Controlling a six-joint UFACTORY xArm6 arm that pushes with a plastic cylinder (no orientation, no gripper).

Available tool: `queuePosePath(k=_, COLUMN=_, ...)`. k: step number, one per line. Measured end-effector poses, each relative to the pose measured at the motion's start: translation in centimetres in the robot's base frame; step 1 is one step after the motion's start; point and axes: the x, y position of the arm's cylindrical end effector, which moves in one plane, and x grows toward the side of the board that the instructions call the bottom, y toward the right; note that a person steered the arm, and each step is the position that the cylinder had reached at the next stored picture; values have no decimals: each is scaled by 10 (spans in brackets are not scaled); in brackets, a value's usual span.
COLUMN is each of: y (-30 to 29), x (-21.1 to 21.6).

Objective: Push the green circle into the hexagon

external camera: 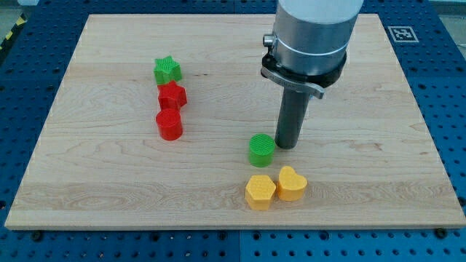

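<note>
On the tabletop [102, 196], left to right: green star [167, 70], red blocks, then green circle [261, 149], a ribbed-topped, seemingly light, rigid puck, just above the yellow hexagon [260, 192], best pushed from its upper side; my tip [287, 145] just right, no claw fitted.

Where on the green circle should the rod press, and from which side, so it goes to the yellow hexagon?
There are no fingers, so push, not grip. Press my tip on the green circle at its upper side wall, from the view's top, since the yellow hexagon lies just below it. My tip now stands at its right; the round wall can slip off-centre.
</note>
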Motion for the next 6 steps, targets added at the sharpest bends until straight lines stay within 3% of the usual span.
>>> queuePosePath(k=1, y=-22, x=-22)
queuePosePath(k=4, y=-26, x=39)
queuePosePath(k=6, y=-49, x=-82)
